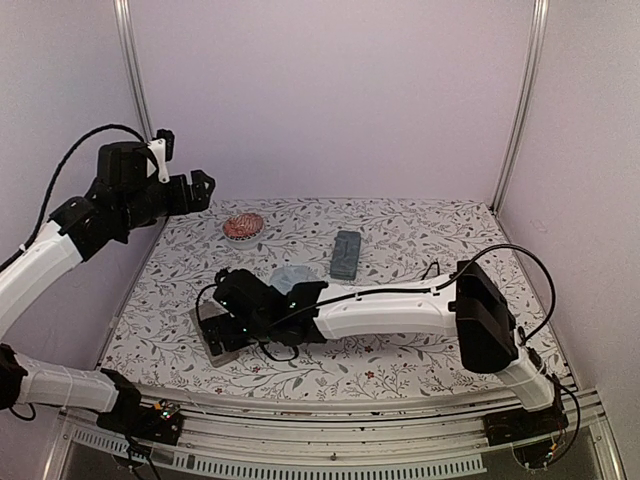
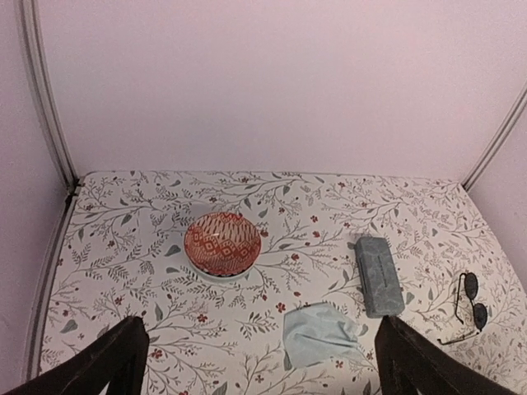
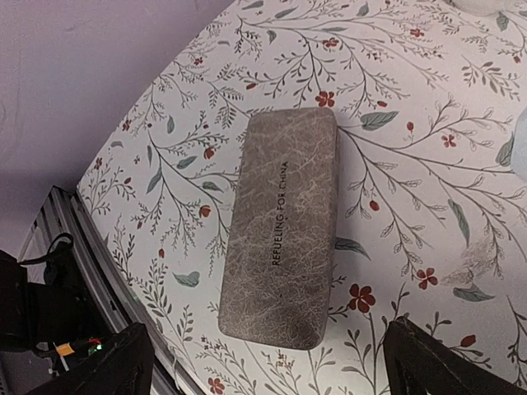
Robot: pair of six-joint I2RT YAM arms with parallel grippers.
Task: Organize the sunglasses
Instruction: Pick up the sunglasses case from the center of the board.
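Note:
One pair of sunglasses (image 2: 469, 305) with thin black frames and dark lenses lies at the right of the table, beside the blue-grey case (image 2: 378, 275). In the top view the pair (image 1: 428, 269) shows only faintly behind my right arm. No second pair is in view. My left gripper (image 2: 263, 366) is open and empty, held high above the back left of the table (image 1: 205, 188). My right gripper (image 3: 272, 370) is open over the near end of the closed tan-grey case (image 3: 282, 230) at the front left (image 1: 215, 338), fingers either side and apart from it.
A red patterned bowl (image 2: 222, 242) stands at the back left. A light blue cloth (image 2: 319, 335) lies crumpled mid-table near the blue-grey case (image 1: 346, 254). The table's front rail (image 3: 78, 239) runs close to the tan-grey case. My right arm (image 1: 390, 310) stretches across the table.

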